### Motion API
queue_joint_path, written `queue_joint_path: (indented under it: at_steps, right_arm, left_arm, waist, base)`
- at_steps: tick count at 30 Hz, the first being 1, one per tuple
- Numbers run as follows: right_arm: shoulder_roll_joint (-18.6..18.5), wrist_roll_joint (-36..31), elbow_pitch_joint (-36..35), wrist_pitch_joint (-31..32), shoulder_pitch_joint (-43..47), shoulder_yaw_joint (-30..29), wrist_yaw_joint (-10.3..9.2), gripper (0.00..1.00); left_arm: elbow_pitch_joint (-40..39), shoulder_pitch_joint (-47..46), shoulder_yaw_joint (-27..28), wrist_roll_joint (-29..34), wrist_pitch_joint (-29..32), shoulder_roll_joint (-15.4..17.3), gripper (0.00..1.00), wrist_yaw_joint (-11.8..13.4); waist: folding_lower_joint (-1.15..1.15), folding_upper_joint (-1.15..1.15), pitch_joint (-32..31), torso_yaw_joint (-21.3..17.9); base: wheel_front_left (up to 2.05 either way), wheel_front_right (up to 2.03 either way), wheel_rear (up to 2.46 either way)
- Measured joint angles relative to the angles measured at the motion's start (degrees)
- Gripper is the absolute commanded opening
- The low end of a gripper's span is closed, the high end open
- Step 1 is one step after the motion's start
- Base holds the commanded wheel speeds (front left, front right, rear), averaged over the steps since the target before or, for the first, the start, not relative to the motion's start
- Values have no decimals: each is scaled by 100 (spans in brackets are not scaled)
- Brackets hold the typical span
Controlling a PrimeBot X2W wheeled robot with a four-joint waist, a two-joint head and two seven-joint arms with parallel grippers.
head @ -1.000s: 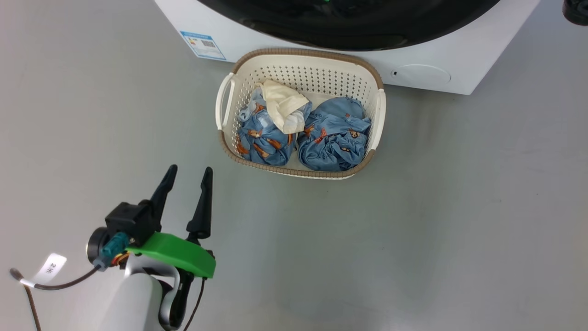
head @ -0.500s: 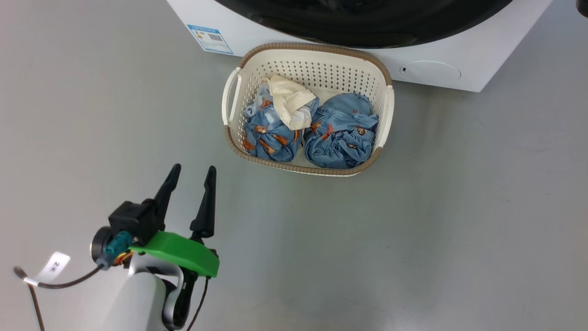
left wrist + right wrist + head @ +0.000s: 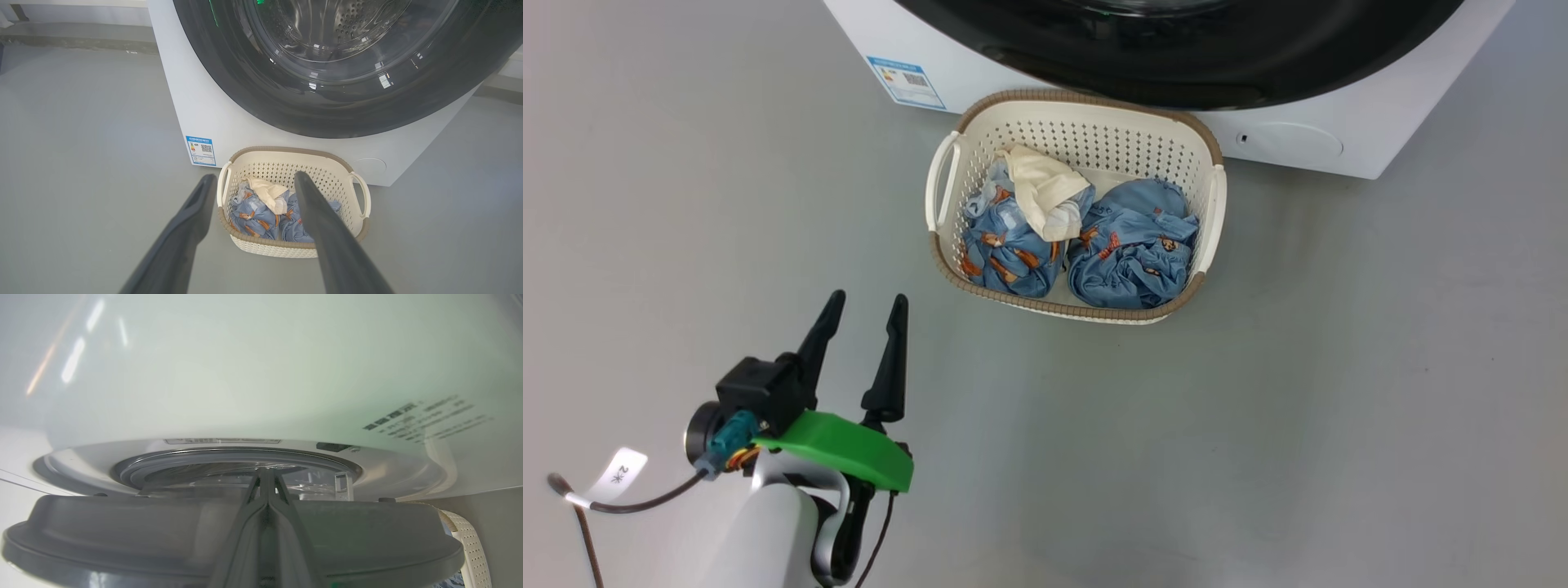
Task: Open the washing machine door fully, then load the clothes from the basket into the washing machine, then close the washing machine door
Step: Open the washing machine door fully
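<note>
Our left hand [image 3: 867, 296], fingers spread, hovers with the basket [image 3: 1045, 307] of clothes [image 3: 1131, 245] just ahead; our right hand [image 3: 267, 473], pressed together, sits at the washing machine door [image 3: 122, 522].

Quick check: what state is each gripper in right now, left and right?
Left gripper: open, holding nothing.
Right gripper: shut, fingers pressed together, nothing visible between them.

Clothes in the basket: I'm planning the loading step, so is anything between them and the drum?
Yes. The door covers the mouth of the drum, just above the basket holding the clothes; it must swing clear first.
</note>
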Motion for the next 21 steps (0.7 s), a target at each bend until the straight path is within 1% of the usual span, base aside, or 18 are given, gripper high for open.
queue_joint_path:
  at_steps: [5,12,16,21]
  right_arm:
    - [-11,-339,-5,208,-17,-213,0,0]
    - [4,-614,-14,494,-156,-376,0,0]
    - [133,-743,3,875,-227,-463,0,0]
    - [234,-800,23,1148,-225,-458,0,0]
  left_arm:
    - [-11,3,1,0,0,0,100,0]
    - [-52,3,0,0,0,-2,100,0]
    - [-111,3,16,4,0,-2,100,2]
    - [-181,3,46,30,0,-2,100,8]
  waist:
    - [0,0,-37,34]
    - [0,0,-20,47]
    - [0,0,-47,6]
    - [0,0,-70,-56]
  base:
    - [0,0,0]
    - [0,0,0]
    - [0,0,0]
    - [0,0,0]
